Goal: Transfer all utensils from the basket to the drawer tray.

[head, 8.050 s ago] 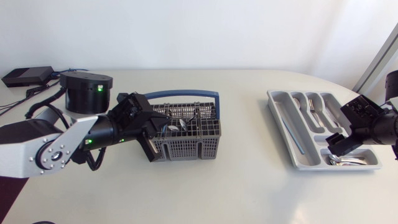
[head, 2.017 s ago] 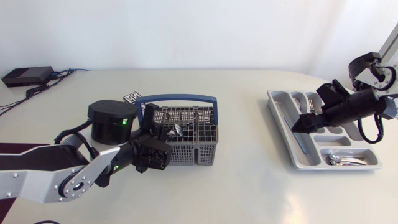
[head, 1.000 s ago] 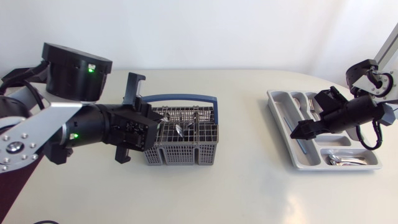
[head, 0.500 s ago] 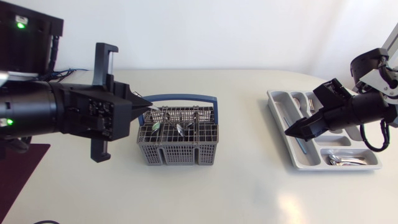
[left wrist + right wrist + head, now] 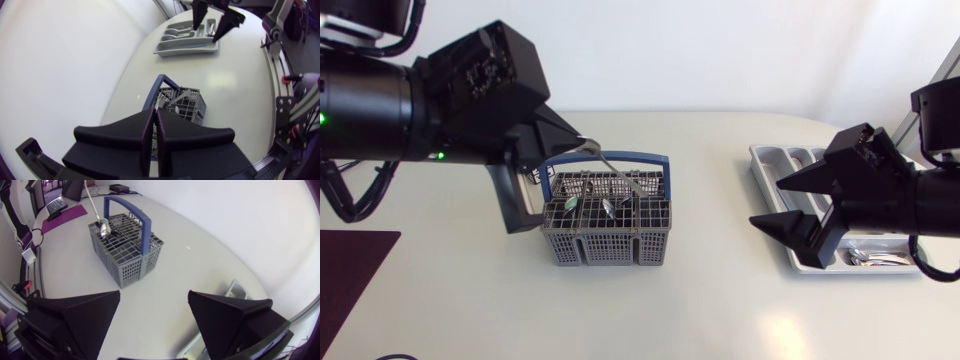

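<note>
Basket (image 5: 605,240) stands mid-table, blue handle upright, with cutlery (image 5: 608,207) in its compartments. My left gripper (image 5: 578,142) is above the basket's left end. Its fingers are clamped on the upper end of a silver utensil (image 5: 613,166), which hangs slanting clear above the basket. My right gripper (image 5: 765,203) is spread wide and holds nothing, just beside the drawer tray (image 5: 766,158) on the basket side.

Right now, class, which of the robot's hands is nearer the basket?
Left. The left hand is just above the basket, shut on a utensil; the right hand hangs open by the tray.
</note>
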You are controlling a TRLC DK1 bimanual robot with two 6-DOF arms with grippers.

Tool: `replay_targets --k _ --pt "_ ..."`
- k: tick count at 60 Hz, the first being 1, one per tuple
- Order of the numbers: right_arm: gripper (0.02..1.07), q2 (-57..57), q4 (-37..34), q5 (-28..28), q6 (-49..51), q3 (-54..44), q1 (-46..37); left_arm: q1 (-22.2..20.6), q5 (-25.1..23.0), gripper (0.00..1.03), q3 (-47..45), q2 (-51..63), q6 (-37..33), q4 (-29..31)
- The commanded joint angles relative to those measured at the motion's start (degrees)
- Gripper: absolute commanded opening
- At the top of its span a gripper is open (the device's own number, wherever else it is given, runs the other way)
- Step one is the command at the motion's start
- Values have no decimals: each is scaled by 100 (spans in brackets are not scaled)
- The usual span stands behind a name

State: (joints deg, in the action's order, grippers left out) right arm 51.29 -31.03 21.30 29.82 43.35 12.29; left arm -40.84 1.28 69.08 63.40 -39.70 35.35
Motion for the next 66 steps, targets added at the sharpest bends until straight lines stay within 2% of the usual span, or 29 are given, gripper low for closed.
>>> replay_targets --k 1,6,13,17,22,26,29,39,46,55,66 --pt "96 -233 185 -65 -196 -284 440 -161 -75 3 343 226 991 15" --pt "95 -471 378 -355 -284 -380 1003 -302 -110 3 466 446 1553 59" --pt "93 -638 914 -1295 -434 -556 2084 -267 -638 3 756 815 2309 349" --pt "93 -638 1231 -1708 -434 -635 2532 -240 -778 3 853 999 2582 437" --pt "92 -514 1723 -2367 -425 -732 3148 -91 -1218 3 1029 1289 2933 631" --pt "87 -347 2013 -2605 -372 -749 3323 -29 -1350 3 1117 1430 3091 683" --pt "86 -224 2241 -2754 -328 -767 3411 32 -1420 3 1178 1509 3179 692" --pt "71 145 2698 -3026 -187 -749 3684 129 -1640 3 1284 1764 3469 754" --pt "55 435 3094 -3396 -38 -749 3991 226 -1903 3 1380 1896 3663 798" --pt "40 839 3577 -3914 182 -749 4141 261 -2026 3 1512 2001 3786 903" --pt "20 1085 3894 -4231 357 -749 4141 322 -2088 3 1591 2045 3856 982"
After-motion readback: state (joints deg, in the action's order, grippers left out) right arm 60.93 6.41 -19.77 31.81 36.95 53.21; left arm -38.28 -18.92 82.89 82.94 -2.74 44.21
